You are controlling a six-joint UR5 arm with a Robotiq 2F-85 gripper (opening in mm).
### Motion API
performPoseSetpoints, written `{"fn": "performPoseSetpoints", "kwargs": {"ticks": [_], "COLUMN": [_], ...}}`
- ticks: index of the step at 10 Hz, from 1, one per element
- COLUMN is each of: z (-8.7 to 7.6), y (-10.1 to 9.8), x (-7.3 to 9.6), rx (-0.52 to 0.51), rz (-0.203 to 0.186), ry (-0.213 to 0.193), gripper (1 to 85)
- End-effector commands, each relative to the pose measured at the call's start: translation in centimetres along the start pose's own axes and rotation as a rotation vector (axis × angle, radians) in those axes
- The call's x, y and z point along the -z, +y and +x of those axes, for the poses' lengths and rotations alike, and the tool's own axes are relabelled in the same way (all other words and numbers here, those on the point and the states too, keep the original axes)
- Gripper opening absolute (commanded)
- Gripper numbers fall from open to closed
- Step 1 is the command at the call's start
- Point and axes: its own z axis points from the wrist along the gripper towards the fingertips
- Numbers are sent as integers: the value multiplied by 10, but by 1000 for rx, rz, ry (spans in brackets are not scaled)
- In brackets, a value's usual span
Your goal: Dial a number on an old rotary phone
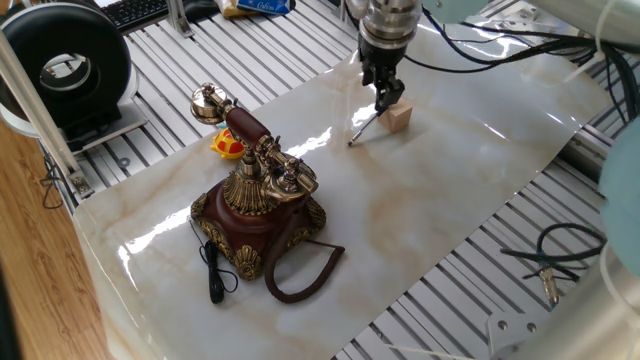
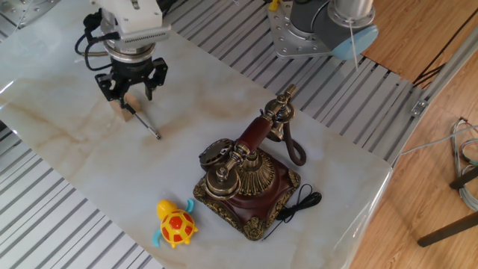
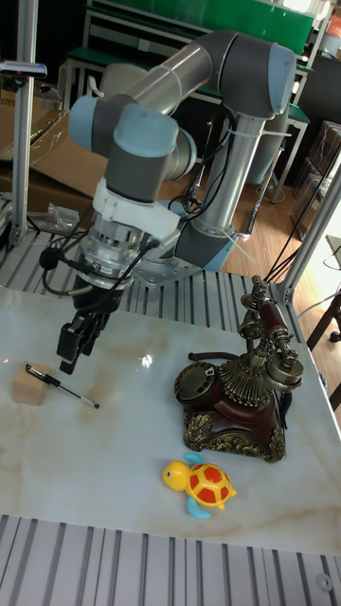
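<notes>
The old rotary phone (image 1: pixel 262 200) (image 2: pixel 245 181) (image 3: pixel 244 390) stands on the marble sheet, with its red-and-brass handset resting on the cradle and its dial (image 3: pixel 195 379) facing the arm. A thin silver stylus (image 2: pixel 142 119) (image 1: pixel 364 127) (image 3: pixel 62 385) leans with its upper end on a small wooden block (image 2: pixel 116 111) (image 1: pixel 400 117) (image 3: pixel 27 386). My gripper (image 2: pixel 128 88) (image 1: pixel 385 97) (image 3: pixel 74 347) hangs open just above that raised end, its fingers to one side, holding nothing. It is well away from the phone.
A yellow and orange toy turtle (image 2: pixel 175 224) (image 3: pixel 203 483) (image 1: pixel 227 145) lies beside the phone. The phone's coiled cord (image 1: pixel 300 268) and a black cable (image 1: pixel 212 272) trail off its base. Ribbed metal table (image 2: pixel 60 217) surrounds the sheet; a black roll (image 1: pixel 70 70) sits at one corner.
</notes>
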Motion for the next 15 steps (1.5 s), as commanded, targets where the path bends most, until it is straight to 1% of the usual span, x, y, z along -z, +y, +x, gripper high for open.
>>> {"fn": "performPoseSetpoints", "kwargs": {"ticks": [1, 3, 4, 5, 7, 8, 9, 10, 12, 13, 15], "z": [-5, -10, -5, -1, 7, 9, 5, 2, 4, 2, 4], "y": [-7, -3, -4, -4, -4, -6, -4, 0, 1, 1, 2], "x": [-16, -16, -16, -21, -37, -43, -43, -42, -42, -43, -50], "rx": [27, 17, 35, 54, 83, 91, 91, 88, 98, 109, 150], "rz": [13, -3, 5, 5, 2, 10, 3, -13, -17, -15, -18], "ry": [-65, -85, -70, -78, -86, -88, -101, -114, -105, -109, -96], "gripper": [573, 573, 573, 573, 577, 577, 580, 590, 590, 593, 593]}}
